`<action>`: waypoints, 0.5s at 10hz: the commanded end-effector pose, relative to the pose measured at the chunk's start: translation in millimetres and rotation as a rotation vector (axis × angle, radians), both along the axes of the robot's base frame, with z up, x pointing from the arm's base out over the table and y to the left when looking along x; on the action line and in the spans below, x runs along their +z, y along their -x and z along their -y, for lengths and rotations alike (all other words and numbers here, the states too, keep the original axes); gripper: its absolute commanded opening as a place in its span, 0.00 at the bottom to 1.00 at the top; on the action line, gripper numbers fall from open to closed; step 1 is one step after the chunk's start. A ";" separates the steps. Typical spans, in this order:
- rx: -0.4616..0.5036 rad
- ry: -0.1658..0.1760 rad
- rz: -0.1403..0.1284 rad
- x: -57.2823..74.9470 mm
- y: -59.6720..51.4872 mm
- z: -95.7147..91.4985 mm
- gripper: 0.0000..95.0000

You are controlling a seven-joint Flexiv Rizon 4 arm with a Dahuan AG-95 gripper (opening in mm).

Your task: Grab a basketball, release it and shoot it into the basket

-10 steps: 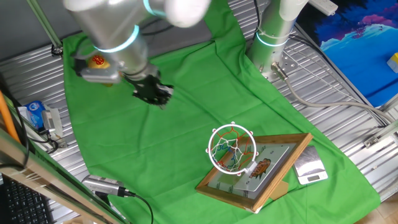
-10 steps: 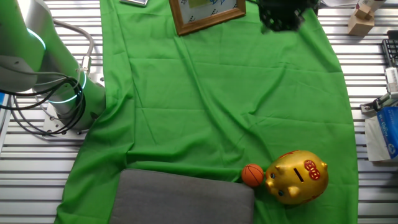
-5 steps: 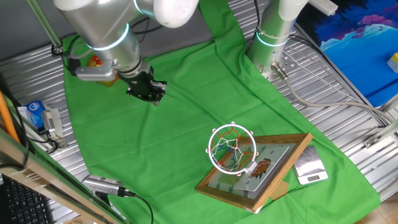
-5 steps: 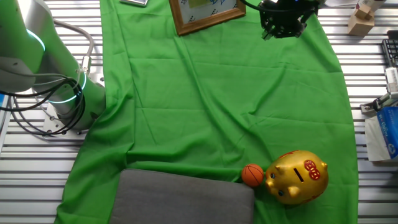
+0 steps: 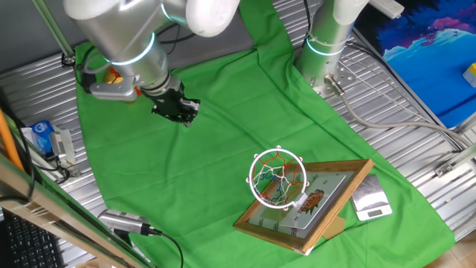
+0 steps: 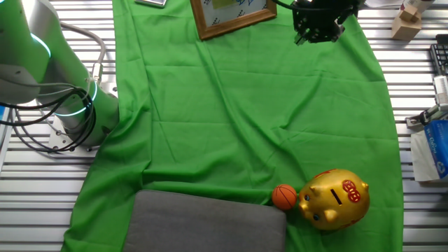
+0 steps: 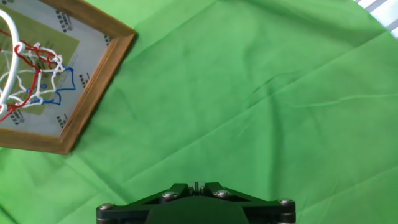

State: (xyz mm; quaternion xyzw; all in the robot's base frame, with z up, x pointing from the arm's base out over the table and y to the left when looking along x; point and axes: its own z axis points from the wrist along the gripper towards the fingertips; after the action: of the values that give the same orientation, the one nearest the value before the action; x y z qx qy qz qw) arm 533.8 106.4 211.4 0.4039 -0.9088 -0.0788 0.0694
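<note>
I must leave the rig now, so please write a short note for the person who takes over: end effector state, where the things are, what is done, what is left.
End effector: above the green cloth, holding nothing; shut.
Basketball: on the cloth, touching the gold piggy bank, beside the grey pad.
Basket: on the wooden-framed backboard, no ball in it.
Done: nothing yet.
Left: grab the ball, carry it to the hoop, release it in.
</note>
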 end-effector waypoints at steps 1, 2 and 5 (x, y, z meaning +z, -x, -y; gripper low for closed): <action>-0.069 0.008 0.029 -0.2 2.8 1.0 0.00; -0.077 0.012 0.027 -0.2 2.8 1.0 0.00; -0.057 0.031 0.025 -0.2 2.8 1.0 0.00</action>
State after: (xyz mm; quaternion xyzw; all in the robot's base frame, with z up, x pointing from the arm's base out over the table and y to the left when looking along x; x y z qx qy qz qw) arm 533.1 105.7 210.6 0.3700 -0.9249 -0.0602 0.0635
